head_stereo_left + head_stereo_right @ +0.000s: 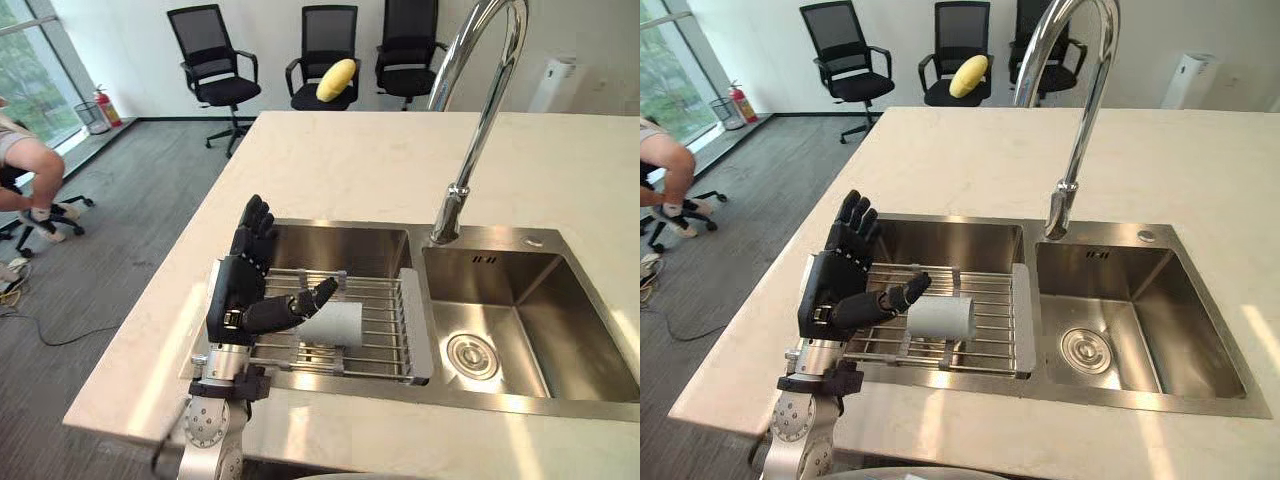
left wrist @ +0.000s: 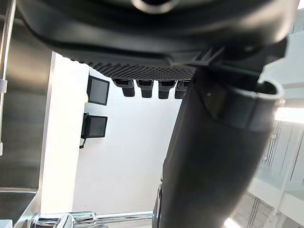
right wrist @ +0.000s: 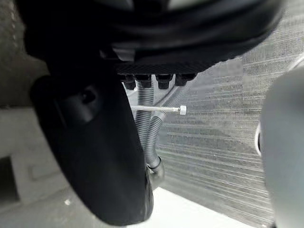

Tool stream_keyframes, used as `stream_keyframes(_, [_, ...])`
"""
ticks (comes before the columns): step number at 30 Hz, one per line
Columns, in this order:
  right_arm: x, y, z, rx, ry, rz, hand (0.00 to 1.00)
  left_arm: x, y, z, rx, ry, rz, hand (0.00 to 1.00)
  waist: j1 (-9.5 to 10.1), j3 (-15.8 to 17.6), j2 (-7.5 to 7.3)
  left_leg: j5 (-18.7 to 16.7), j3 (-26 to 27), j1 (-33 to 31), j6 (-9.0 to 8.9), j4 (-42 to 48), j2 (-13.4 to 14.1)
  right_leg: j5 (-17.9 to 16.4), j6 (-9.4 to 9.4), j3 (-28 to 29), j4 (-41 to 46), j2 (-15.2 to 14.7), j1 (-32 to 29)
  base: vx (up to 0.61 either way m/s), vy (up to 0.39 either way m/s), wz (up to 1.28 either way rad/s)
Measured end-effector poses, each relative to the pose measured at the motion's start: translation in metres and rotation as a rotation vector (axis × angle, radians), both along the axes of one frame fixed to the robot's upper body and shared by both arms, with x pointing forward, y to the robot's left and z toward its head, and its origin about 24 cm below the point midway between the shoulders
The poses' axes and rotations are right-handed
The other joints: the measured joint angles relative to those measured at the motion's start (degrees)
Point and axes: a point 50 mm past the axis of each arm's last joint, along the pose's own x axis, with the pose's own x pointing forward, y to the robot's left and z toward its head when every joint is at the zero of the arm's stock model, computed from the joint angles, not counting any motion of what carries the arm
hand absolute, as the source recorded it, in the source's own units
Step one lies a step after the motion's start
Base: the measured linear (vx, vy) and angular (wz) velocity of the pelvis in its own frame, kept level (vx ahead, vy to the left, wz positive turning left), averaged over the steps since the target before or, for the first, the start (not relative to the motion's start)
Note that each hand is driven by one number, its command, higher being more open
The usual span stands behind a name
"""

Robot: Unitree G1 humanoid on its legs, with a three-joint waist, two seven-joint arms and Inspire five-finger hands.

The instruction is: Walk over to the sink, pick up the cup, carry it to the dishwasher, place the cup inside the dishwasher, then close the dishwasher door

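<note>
**Pick-up step: L hand at cup, no grasp yet**

Step, as I judge it: robot is at the sink (image 1: 520, 300), reaching for the cup (image 1: 335, 322). Nothing picked up, so carry, dishwasher loading and door close are all left to do.

Cup is pale and cylindrical. It lies on its side on the wire rack (image 1: 385, 335) across the basin, just past the thumb side of the left hand (image 1: 238, 292) and lower than the palm.

L hand: wide open, fingers straight and pointing up, thumb stuck out toward the cup. Thumb tip is right by the cup's upper side; can't tell if it's touching. Holds nothing.

Right hand (image 3: 95, 156): seen in its wrist view, fingers look relaxed, nothing in it.

Next move, my guess: drop the palm and bring the fingers over the far side of the cup, thumb on the near side, then close and lift clear of the rack bars. Risk: the cup is round and on its side, so a nudge could roll it along the rack.
</note>
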Motion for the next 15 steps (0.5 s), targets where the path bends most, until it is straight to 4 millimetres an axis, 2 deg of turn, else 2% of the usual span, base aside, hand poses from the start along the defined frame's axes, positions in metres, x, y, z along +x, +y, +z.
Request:
stream_keyframes(3, [-0.003, 0.004, -0.001, 0.012, 0.006, 0.011, 1.0, 0.001, -0.007, -0.002, 0.04, 0.029, -0.004, 1.0, 0.2, 0.14, -0.2, 1.0, 1.08, 1.8, 0.88, -2.77, -1.77, 0.29, 0.84, 0.87, -0.05, -1.51, 0.15, 0.0, 0.096, -0.05])
stream_keyframes(6, [-0.004, 0.006, -0.002, 0.019, 0.01, 0.028, 1.0, 0.002, -0.013, -0.004, 0.119, 0.042, -0.002, 1.0, 0.28, -0.09, -0.16, 2.31, 1.05, 3.59, 1.03, -5.74, -2.67, 0.11, 1.16, 0.72, -0.13, -2.14, 0.85, -0.04, 0.02, 0.02])
stream_keyframes(15, [-0.005, 0.004, 0.0, 0.015, 0.005, 0.045, 1.0, 0.012, -0.025, -0.006, 0.378, 0.069, -0.069, 1.0, -0.51, -0.9, 0.03, 5.26, 0.73, 4.79, 0.39, -10.55, -2.88, -0.94, 0.75, 0.12, 2.04, -2.49, -0.5, -0.03, -0.036, 0.04])
